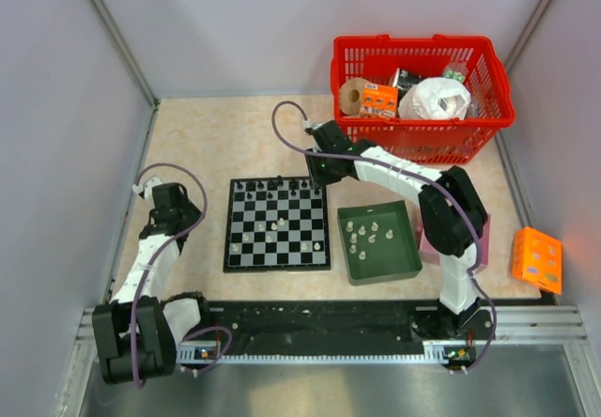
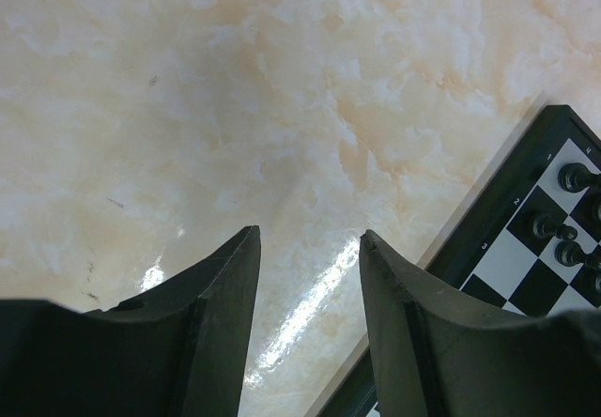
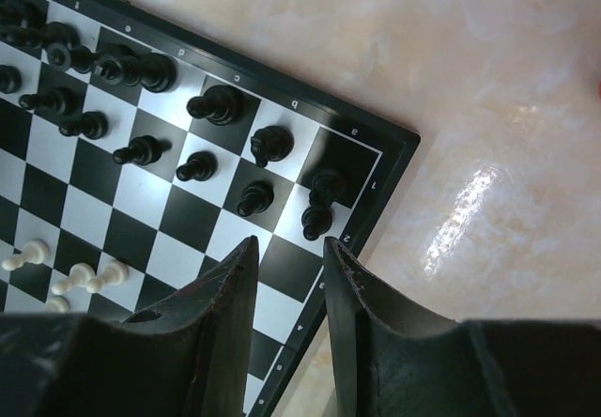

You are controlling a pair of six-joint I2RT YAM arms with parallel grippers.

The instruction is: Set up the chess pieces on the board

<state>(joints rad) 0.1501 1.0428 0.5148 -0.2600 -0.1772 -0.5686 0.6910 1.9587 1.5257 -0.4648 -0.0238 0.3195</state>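
Observation:
The checkered board (image 1: 277,239) lies in the middle of the table. Black chess pieces (image 1: 272,188) fill its far rows, and a few whitish ones (image 1: 275,222) stand near its centre. My right gripper (image 1: 316,175) hovers over the board's far right corner. In the right wrist view it (image 3: 289,246) is open and empty, just short of a black pawn (image 3: 316,220). Whitish pieces (image 3: 89,276) show at that view's lower left. My left gripper (image 1: 178,212) is left of the board. It (image 2: 308,234) is open over bare tabletop, with the board's corner (image 2: 512,248) to its right.
A dark green tray (image 1: 406,239) with several whitish pieces (image 1: 362,234) sits right of the board. A pink box (image 1: 484,243) is behind the right arm. A red basket (image 1: 423,84) of items stands at the far right, an orange box (image 1: 536,259) at the right edge.

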